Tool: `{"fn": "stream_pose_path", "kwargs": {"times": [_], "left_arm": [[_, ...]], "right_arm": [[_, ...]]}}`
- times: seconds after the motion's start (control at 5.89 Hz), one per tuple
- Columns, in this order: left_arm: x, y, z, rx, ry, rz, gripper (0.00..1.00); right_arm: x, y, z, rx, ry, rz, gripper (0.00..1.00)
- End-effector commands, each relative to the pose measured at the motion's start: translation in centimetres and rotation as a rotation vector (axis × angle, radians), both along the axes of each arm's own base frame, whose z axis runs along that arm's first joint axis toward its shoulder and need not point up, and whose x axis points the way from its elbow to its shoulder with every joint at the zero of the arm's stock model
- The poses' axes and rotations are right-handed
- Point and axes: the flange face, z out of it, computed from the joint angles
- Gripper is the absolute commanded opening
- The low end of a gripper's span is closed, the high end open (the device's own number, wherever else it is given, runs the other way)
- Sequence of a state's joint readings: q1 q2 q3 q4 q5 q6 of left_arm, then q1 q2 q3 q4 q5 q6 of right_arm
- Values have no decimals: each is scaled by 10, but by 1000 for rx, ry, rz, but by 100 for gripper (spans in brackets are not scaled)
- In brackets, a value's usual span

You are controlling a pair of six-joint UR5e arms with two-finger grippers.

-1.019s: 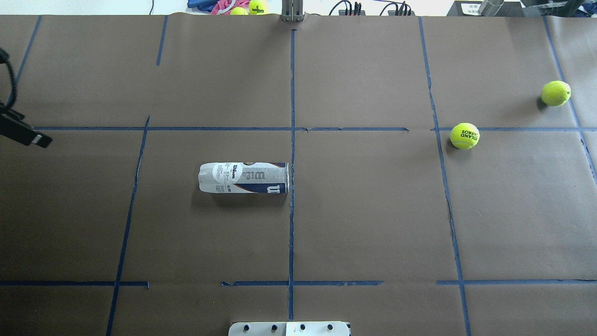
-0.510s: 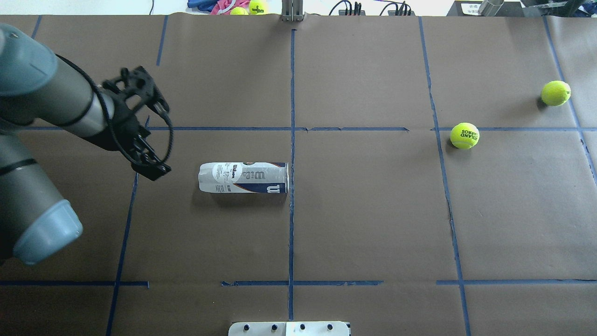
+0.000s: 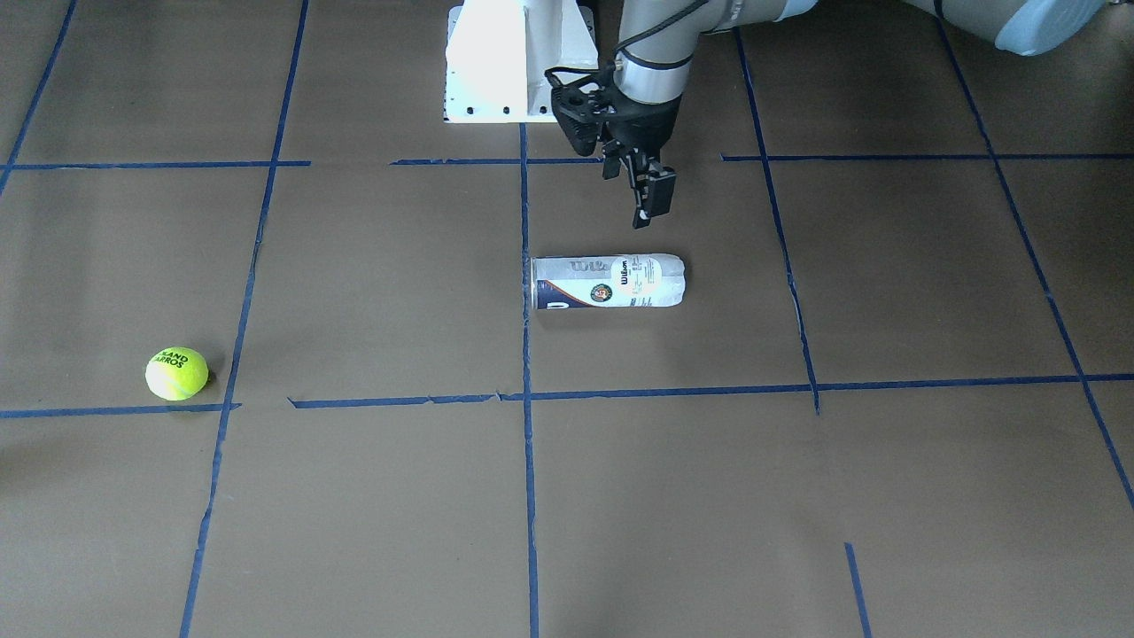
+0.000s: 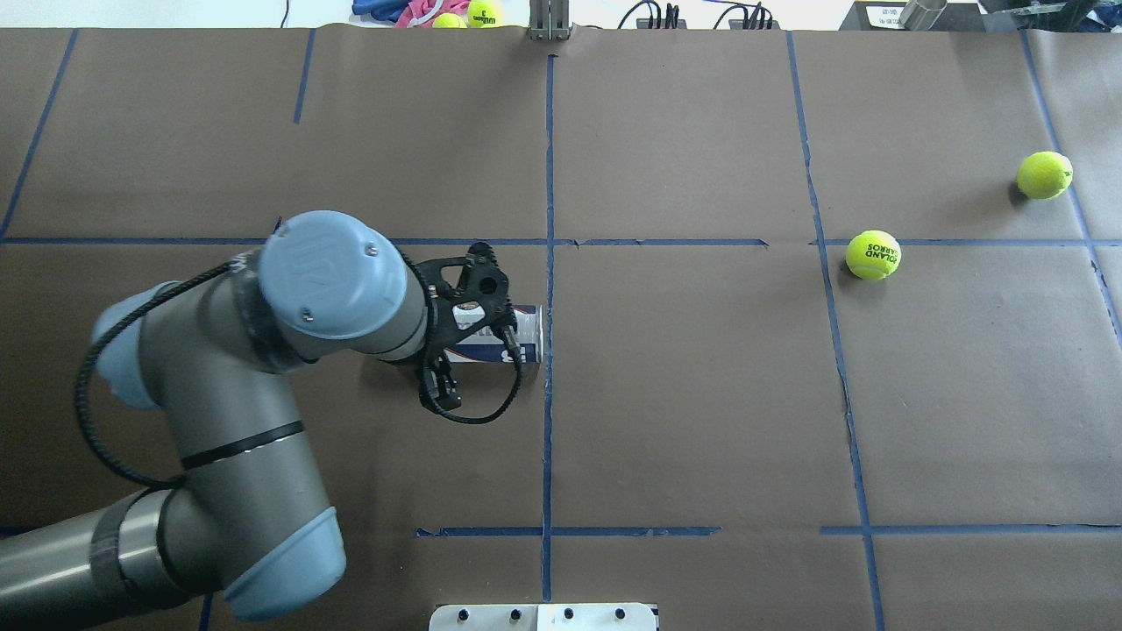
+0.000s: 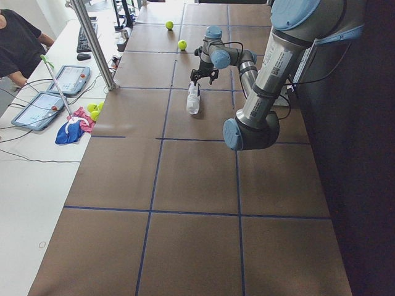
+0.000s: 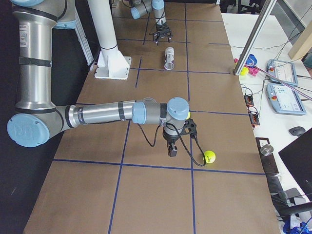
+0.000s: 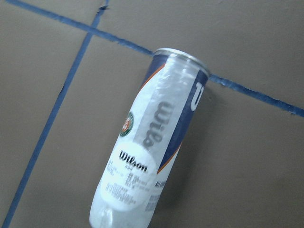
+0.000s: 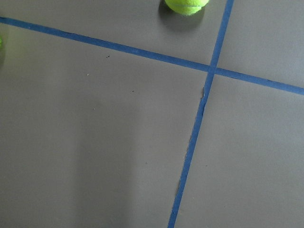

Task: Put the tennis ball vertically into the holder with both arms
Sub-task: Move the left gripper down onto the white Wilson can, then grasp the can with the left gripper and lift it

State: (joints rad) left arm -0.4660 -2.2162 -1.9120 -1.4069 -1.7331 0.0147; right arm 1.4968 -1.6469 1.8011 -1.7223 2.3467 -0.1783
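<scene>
Over the table, seen from overhead, the left arm point(image 4: 228, 412) reaches in from 8 o'clock. The left gripper point(image 4: 460, 331) hangs spread wide above the holder point(image 4: 529, 333), with its fingers well clear of the can. The can lies on its side just beside the centre line of blue tape point(image 4: 550, 158). The tennis ball point(image 4: 873, 255) sits well apart at the holder's 3 o'clock, and a second ball point(image 4: 1045, 174) lies at that ball's 2 o'clock. Front-facing, the left gripper is at the holder's 12 o'clock, apart from it, with the white pedestal base point(image 3: 518, 62) at the gripper's 10 o'clock and the tennis ball near the holder's 9 o'clock. From the left end, the gripper hovers over the can, with both balls beyond at 12 o'clock. From the right end, the right gripper point(image 6: 171, 148) hangs low, the second ball at its 3 o'clock and the tennis ball partly hidden behind its wrist; how its jaws stand cannot be told. On the left wrist camera, the holder runs from 7 to 1 o'clock, its rimmed mouth at 1. On the right wrist camera, one ball point(image 8: 186, 5) is cut off at 12 o'clock.
</scene>
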Motion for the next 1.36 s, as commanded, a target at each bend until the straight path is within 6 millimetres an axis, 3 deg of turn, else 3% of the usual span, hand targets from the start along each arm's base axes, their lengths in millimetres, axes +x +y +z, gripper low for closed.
{"fn": "stream_pose_path", "kwargs": {"times": [0.0,0.17,0.34,0.51,1.19], "left_arm": [[45,-23,-36,122,-68,-9,100],[80,-41,-40,160,-157,57,100],[89,-44,-48,172,-176,79,100],[108,-44,-39,178,-217,113,100],[135,-45,-23,172,-268,125,100]], "right_arm": [[0,-1,-1,2,0,1,100],[0,0,0,0,-2,1,100],[0,0,0,0,-2,1,100],[-1,0,0,0,-2,-1,100],[-1,0,0,-3,-3,0,100]]}}
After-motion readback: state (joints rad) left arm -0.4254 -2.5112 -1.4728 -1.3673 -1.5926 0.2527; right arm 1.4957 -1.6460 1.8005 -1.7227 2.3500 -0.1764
